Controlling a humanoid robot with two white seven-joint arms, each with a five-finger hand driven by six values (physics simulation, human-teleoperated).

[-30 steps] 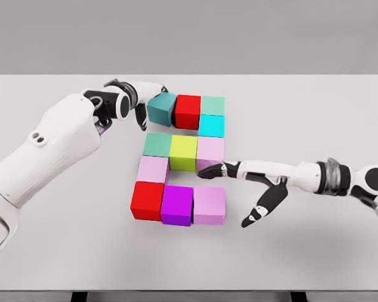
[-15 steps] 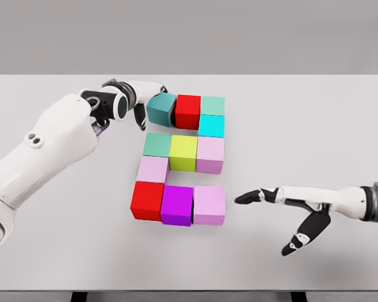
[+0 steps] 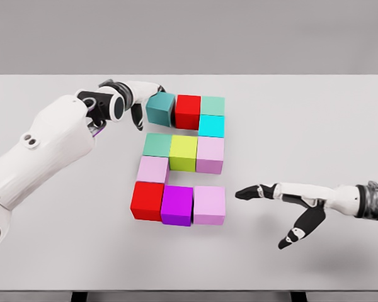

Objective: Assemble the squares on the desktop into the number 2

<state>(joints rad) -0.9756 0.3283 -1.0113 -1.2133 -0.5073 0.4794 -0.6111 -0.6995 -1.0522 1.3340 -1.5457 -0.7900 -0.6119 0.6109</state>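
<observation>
On the white table [image 3: 340,119] the coloured square blocks already read as a 2, so the task looks nearly done. Only the dark teal cube [image 3: 160,108], the figure's top-left corner, sits skewed beside the red cube [image 3: 188,111] and seems to need squaring up. The left robot hand [image 3: 140,104] rests against that teal cube's left side, fingers loosely curled, gripping nothing. Right of the teal cube and nearer the table's front edge, the right robot hand [image 3: 283,204] hovers with fingers spread, empty.

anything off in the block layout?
Mostly tidy. The teal block at the top left is rotated and not flush with the red block beside it; the left hand is against it. The right hand is open, clear of the blocks.
</observation>
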